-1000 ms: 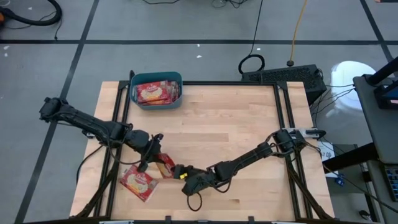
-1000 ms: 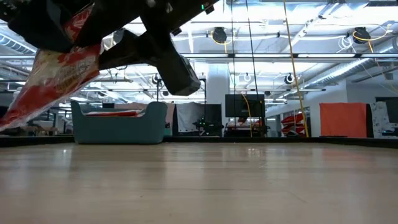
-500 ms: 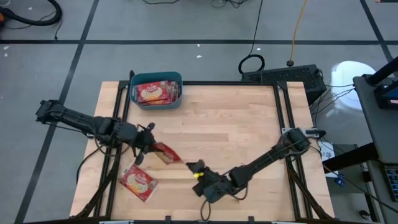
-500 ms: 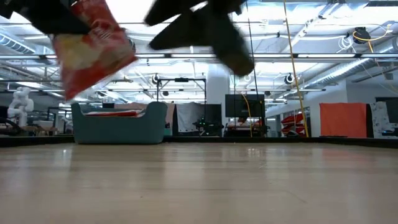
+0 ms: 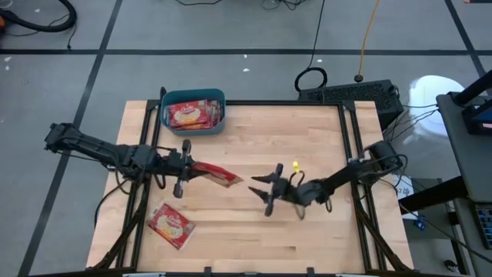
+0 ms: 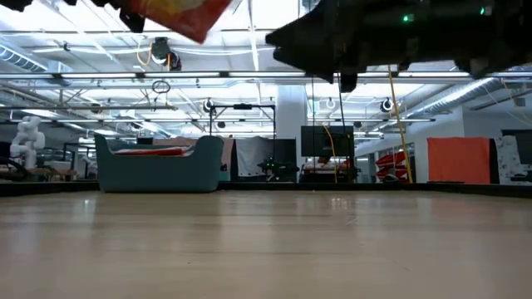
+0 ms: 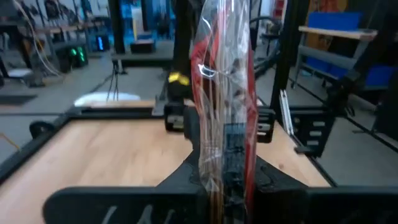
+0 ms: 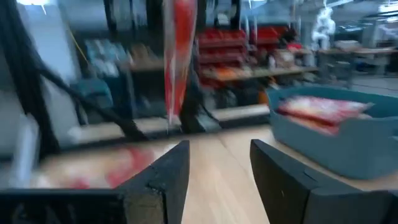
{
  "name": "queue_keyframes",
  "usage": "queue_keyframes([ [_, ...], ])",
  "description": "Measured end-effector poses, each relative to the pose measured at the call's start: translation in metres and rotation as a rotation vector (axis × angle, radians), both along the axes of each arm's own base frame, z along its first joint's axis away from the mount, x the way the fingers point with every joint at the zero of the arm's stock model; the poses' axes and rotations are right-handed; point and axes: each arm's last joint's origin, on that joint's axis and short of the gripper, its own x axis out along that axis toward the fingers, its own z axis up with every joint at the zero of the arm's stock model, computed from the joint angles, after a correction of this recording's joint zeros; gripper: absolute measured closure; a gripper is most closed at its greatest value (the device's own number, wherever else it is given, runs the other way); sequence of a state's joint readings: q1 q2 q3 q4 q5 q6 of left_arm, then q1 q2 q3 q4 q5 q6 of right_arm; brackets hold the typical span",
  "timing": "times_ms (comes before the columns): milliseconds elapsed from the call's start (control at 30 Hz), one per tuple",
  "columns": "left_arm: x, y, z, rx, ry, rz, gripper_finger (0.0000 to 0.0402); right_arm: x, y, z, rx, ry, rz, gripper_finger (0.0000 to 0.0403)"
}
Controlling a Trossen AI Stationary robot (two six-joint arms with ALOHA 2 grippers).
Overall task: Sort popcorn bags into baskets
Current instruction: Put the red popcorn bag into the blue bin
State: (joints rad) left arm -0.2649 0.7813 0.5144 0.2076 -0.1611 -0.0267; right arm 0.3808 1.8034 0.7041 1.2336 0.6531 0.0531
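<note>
Left gripper [image 5: 187, 169] clamps popcorn bag [image 5: 215, 175] edge-on, airborne mid-table. You carry it far-left over teal basket [image 5: 194, 126], level it, then release. Right gripper [image 5: 265, 190] empty, fingers spread; bring it in to grip the bag's free end.

Robotics lab, ceiling pipes [image 6: 465, 79], monitor [image 6: 326, 141], concrete floor [image 5: 254, 27]

A pale wooden butcher-block table [image 5: 254, 138] framed by black metal rails stands on a grey concrete floor [image 5: 231, 27] crossed by dark taped lines; beyond the table's far right corner lies a black keyboard [image 5: 360, 94], with a coiled black cable [image 5: 311, 78] beside it; the low view looks into a wide workshop lit by bright ceiling strip lights [image 6: 249, 50], with a white pillar [image 6: 291, 124], a dark monitor [image 6: 326, 141] and an orange panel [image 6: 459, 159] at the right.
</note>
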Motion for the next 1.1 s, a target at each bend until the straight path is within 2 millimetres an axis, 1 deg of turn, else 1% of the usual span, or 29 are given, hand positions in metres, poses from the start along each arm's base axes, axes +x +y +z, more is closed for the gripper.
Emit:
queue_keyframes([
  [67, 0.005, -0.001, 0.001, 0.006, -0.034, 0.007, 0.0365, -0.002, -0.009, -0.002, 0.051, -0.085, 0.033, 0.0241],
  [167, 0.015, -0.003, 0.003, 0.015, -0.095, 0.027, 0.0363, 0.005, -0.014, -0.004, 0.045, -0.104, 0.060, 0.0241],
  [333, 0.034, -0.008, 0.000, 0.026, -0.176, 0.073, 0.0376, 0.024, -0.009, 0.008, -0.012, -0.151, 0.115, 0.0240],
  [433, 0.045, -0.011, -0.004, 0.020, -0.223, 0.075, 0.0379, 0.032, -0.008, 0.014, -0.068, -0.156, 0.103, 0.0240],
  [600, 0.058, -0.020, -0.012, 0.006, -0.276, 0.059, 0.0366, 0.039, -0.012, 0.029, -0.113, -0.214, 0.073, 0.0240],
  [667, 0.062, -0.023, -0.015, 0.009, -0.295, 0.055, 0.0364, 0.040, -0.013, 0.031, -0.132, -0.225, 0.071, 0.0240],
  [767, 0.066, -0.028, -0.019, 0.016, -0.315, 0.057, 0.0368, 0.041, -0.013, 0.032, -0.163, -0.239, 0.128, 0.0240],
  [867, 0.070, -0.030, -0.023, 0.026, -0.324, 0.068, 0.0374, 0.041, -0.013, 0.033, -0.157, -0.243, 0.131, 0.0243],
  [967, 0.071, -0.033, -0.026, 0.039, -0.314, 0.062, 0.0374, 0.041, -0.014, 0.033, -0.157, -0.245, 0.127, 0.0258],
  [1100, 0.070, -0.037, -0.027, 0.046, -0.312, 0.051, 0.0365, 0.040, -0.012, 0.034, -0.173, -0.250, 0.129, 0.0296],
])
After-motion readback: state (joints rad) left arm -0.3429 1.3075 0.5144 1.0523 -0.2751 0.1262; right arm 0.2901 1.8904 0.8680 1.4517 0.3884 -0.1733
